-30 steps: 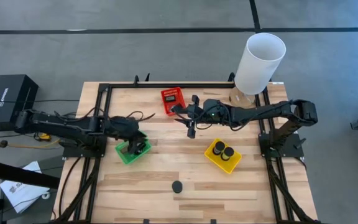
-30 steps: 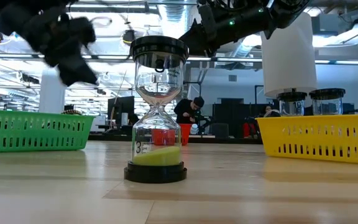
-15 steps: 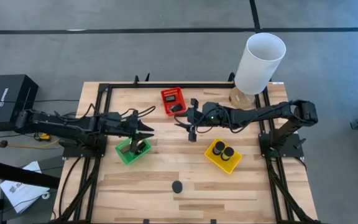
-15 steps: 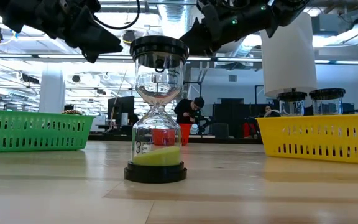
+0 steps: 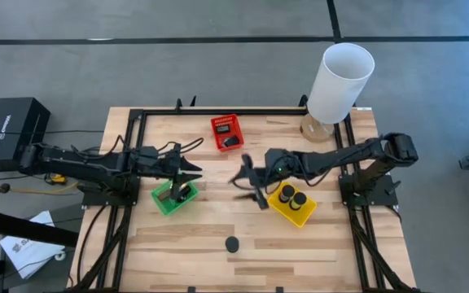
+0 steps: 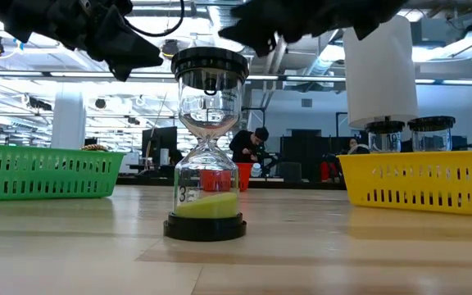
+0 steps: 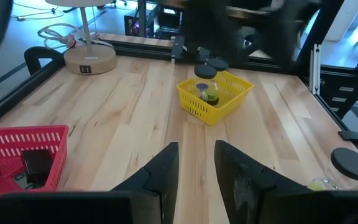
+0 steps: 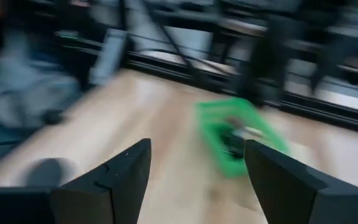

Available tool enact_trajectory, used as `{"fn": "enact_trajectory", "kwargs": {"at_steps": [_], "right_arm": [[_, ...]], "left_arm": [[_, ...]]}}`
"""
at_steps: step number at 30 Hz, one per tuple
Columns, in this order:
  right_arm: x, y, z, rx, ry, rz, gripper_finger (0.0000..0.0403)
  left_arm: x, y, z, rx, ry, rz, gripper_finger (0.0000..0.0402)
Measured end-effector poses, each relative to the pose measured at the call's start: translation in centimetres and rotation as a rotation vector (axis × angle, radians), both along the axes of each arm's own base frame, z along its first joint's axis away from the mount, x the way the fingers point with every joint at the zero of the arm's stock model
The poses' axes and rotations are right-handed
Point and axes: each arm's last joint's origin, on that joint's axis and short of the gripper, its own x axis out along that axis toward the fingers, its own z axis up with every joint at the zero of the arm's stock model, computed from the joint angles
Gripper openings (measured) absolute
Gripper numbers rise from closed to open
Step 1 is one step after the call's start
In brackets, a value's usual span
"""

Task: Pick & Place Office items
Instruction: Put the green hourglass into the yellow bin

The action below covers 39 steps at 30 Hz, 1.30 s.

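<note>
A sand timer with black end caps and green sand [image 6: 208, 147] stands upright on its base near the table's near edge [image 5: 232, 243]. Two more black-capped timers [image 5: 291, 198] stand in the yellow basket [image 7: 215, 93]. Dark items lie in the red basket [image 5: 226, 132] and the green basket [image 5: 173, 197]. My left gripper [image 5: 195, 172] hovers level high above the green basket's far right side, open and empty [image 7: 196, 165]. My right gripper [image 5: 251, 185] is in the air to the left of the yellow basket, blurred, with its fingers wide open [image 8: 194, 180] and nothing between them.
The tall white lamp [image 5: 340, 81] stands at the far right corner on a round wooden base [image 7: 91, 59]. A black frame runs along the table's far, left and right edges. Bare wood lies between the three baskets and around the lone timer.
My right gripper has swung from beside the red basket toward the near edge, ending to the left of the yellow basket, still in fast motion. My left gripper has tipped up from pointing down into the green basket to level, then held still.
</note>
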Motion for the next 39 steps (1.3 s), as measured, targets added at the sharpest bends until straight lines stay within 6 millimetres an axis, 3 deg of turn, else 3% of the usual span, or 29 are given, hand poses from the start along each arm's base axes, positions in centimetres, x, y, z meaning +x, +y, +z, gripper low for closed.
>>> {"fn": "enact_trajectory", "kwargs": {"at_steps": [4,8,14,17,26,32,39], "right_arm": [[-0.4,2.8,0.0,0.04,0.003,0.193,0.0249],[-0.8,5.6,-0.1,0.04,0.006,0.277,0.0249],[0.5,9.6,-1.8,0.061,-0.114,0.369,0.0249],[1.5,11.0,-3.4,0.093,-0.067,0.387,0.0249],[4.7,12.7,-6.1,0.23,0.082,0.333,0.0249],[4.7,12.5,-6.9,0.159,0.185,0.199,0.0249],[4.2,13.6,-7.0,0.177,0.211,0.205,0.0249]], "left_arm": [[0.0,0.0,0.1,0.0,-0.009,0.0,0.0099],[0.1,0.0,0.2,0.0,-0.021,0.0,0.0099],[0.1,0.0,0.5,-0.009,-0.053,0.002,0.0099],[0.1,0.0,0.5,-0.032,-0.06,0.008,0.0099],[0.1,-0.3,0.4,-0.136,-0.061,0.02,0.0099],[0.1,-1.0,0.3,-0.14,-0.054,-0.017,0.0099],[-0.3,-1.7,-1.4,-0.15,-0.003,-0.048,0.0099]]}}
